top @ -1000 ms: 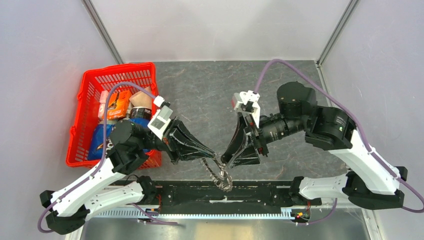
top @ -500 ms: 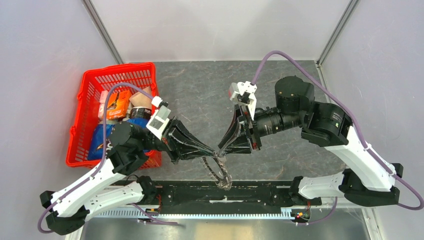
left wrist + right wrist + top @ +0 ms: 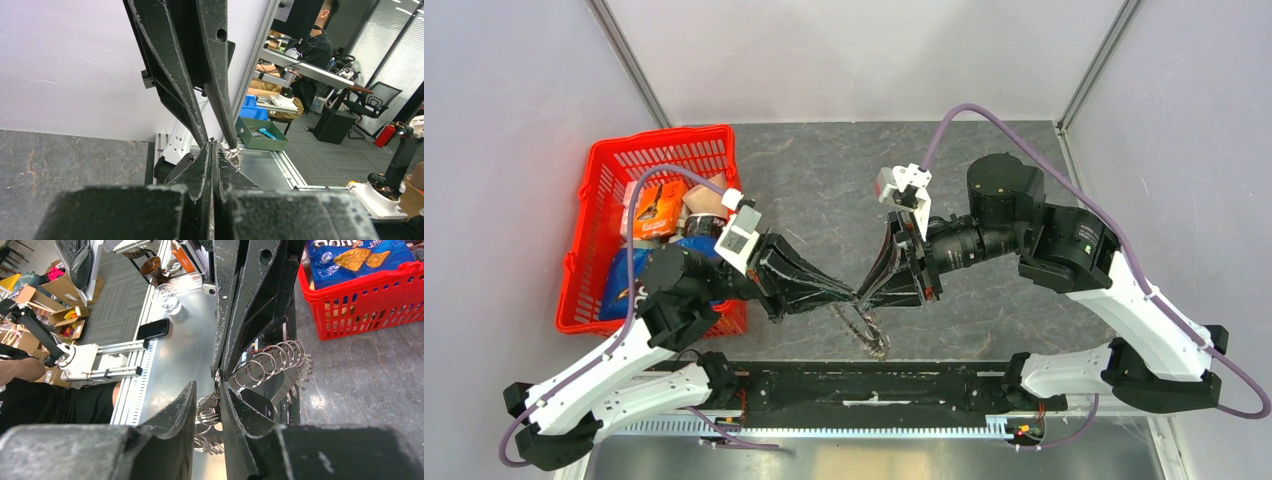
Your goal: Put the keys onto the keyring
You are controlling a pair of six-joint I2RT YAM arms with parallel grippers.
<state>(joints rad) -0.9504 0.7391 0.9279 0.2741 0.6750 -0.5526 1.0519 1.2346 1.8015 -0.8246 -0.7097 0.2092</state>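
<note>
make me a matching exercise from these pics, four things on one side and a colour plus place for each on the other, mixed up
Things:
1. basket
2. keyring
3. chip bag
4. table

Descriptions:
A. silvery, hanging under the left claw and right claw
B. grey, marbled, beneath everything
C. red, on the left side
D. blue, inside the basket

Pairs: 1-C, 2-A, 3-D, 4-B

The keyring (image 3: 871,330) is a loose bunch of silvery wire rings (image 3: 264,365) with small silvery keys (image 3: 302,373) fanned along one edge. It dangles in the air at the lower middle of the top view, strung out downward, its upper end highest.
</note>
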